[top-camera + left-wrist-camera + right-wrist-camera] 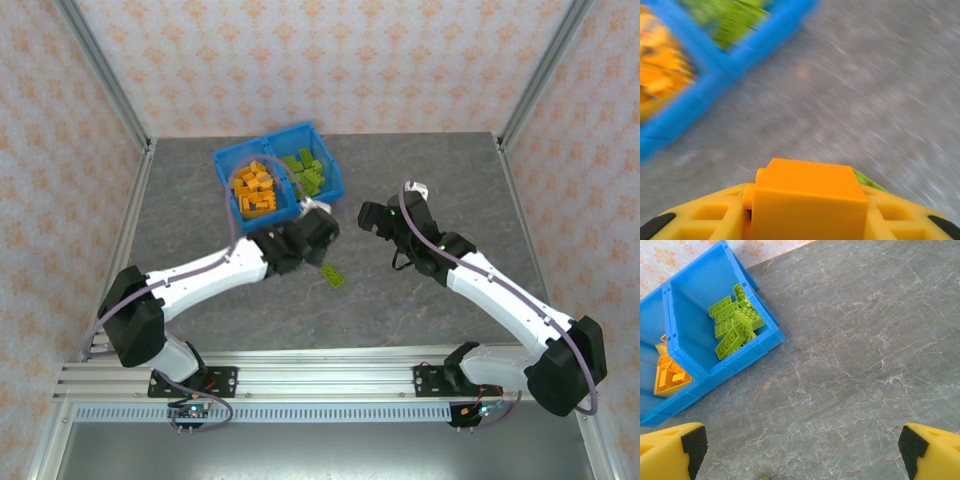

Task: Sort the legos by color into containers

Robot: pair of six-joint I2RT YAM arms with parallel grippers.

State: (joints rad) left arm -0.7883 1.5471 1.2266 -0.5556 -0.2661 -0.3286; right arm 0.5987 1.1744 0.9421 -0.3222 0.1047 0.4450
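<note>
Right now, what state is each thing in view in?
left gripper: shut on orange brick
right gripper: open, empty
loose green brick: lying on the table, ungripped
blue bin: upright, orange bricks in one compartment, green bricks in the other

You're driving two white arms, black joints bulging, purple cables looping at seven and five o'clock; yellow fingers wearing black pads.
</note>
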